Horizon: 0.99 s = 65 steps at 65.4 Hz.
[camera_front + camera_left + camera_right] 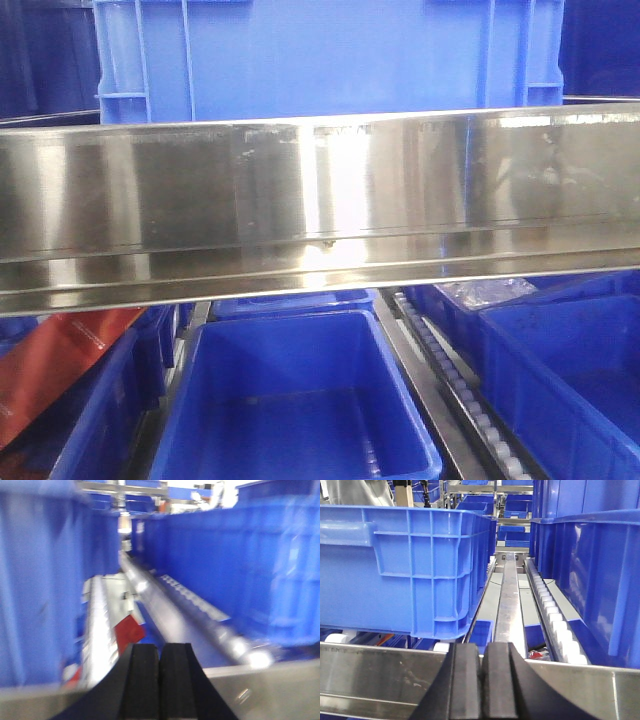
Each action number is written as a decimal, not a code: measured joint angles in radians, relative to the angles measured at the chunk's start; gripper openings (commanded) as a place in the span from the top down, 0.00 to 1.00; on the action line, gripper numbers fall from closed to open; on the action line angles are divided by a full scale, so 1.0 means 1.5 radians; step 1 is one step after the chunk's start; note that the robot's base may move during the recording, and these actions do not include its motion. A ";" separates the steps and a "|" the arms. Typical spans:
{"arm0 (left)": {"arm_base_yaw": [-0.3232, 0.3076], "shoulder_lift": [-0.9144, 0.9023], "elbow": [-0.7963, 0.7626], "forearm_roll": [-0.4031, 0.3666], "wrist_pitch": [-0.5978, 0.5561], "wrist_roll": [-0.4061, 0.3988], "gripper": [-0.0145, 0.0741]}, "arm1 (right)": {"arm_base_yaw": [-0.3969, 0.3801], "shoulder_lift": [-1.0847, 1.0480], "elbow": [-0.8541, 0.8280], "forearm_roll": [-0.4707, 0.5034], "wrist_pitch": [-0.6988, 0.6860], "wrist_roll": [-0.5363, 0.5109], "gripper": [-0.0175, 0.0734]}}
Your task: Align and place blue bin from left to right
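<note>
Left gripper [159, 680]: black fingers pressed together, holding nothing, poised over a steel rail edge in a blurred wrist view, blue walls rising on both sides.
Blue bin [330, 55]: fills the top of the front view, sitting behind and above the steel beam [320, 205]; in the right wrist view it stands at left on white rollers, ribbed corner facing the camera.
Lower bins [300, 400]: deeper-blue open bins lie under the beam, the centre one empty.
Roller track [552, 617]: runs back between the blue bin and a neighbouring bin [592, 580] at right.
Right gripper [481, 680]: black fingers closed flush, gripping nothing, over the near steel rail.
</note>
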 measured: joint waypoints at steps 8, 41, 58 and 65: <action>0.022 -0.011 0.078 0.000 -0.038 0.004 0.96 | 0.000 0.000 0.000 0.000 -0.003 0.000 0.88; 0.026 -0.012 0.095 0.006 -0.071 0.008 0.96 | 0.000 0.000 0.000 -0.001 -0.006 0.000 0.88; 0.026 -0.012 0.095 0.006 -0.071 0.008 0.96 | 0.000 0.000 0.000 -0.001 -0.006 0.000 0.88; 0.026 -0.012 0.095 0.006 -0.071 0.008 0.96 | 0.000 0.000 0.000 -0.001 -0.006 0.000 0.88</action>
